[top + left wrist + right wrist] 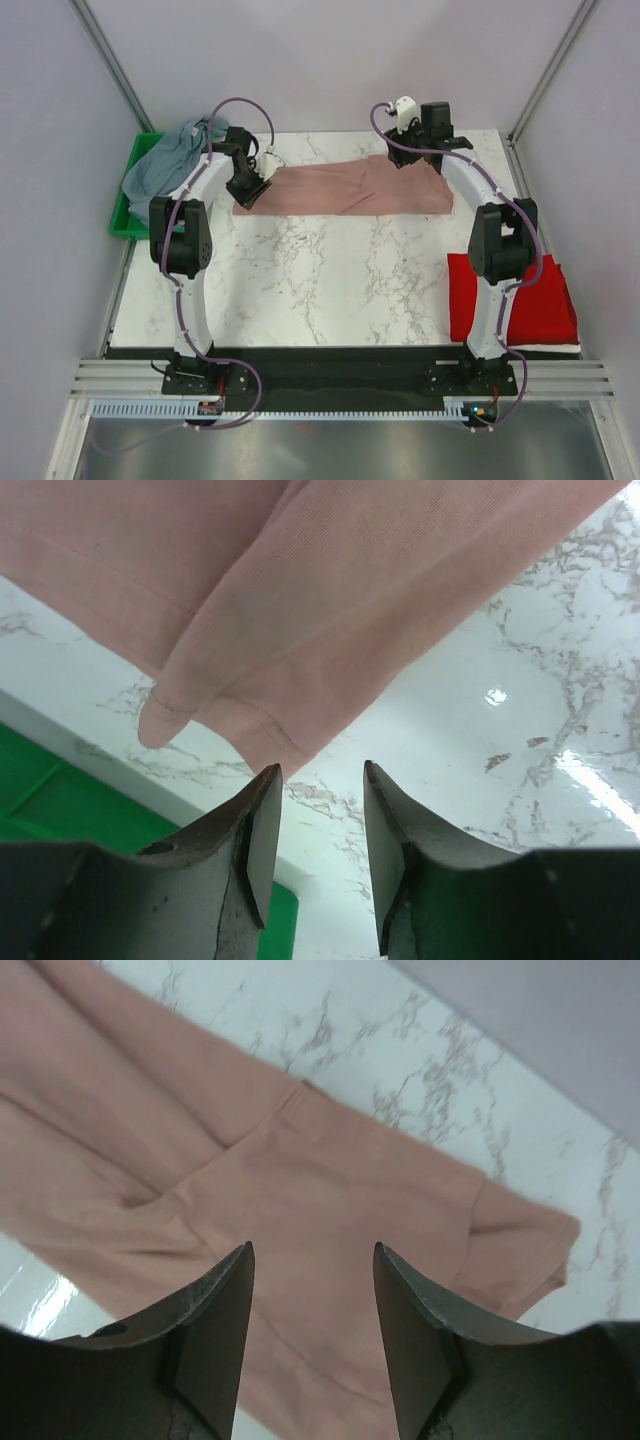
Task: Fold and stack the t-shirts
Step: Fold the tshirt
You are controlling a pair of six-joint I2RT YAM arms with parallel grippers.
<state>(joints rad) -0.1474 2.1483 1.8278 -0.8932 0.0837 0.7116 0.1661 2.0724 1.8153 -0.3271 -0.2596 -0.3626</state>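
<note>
The dusty-pink t-shirt (345, 188) lies as a long folded strip across the far part of the marble table; its print is hidden. My left gripper (246, 190) is open and empty just off the strip's left end, whose hem (250, 720) shows above my fingertips. My right gripper (400, 155) is open and empty over the strip's right part (320, 1190). The red t-shirt (510, 300) lies folded at the table's near right edge. The grey-blue t-shirt (170, 160) is heaped in the green bin.
The green plastic bin (125, 215) sits off the table's far left corner; its edge shows in the left wrist view (60, 800). Metal frame posts and grey walls stand behind and beside the table (320, 280).
</note>
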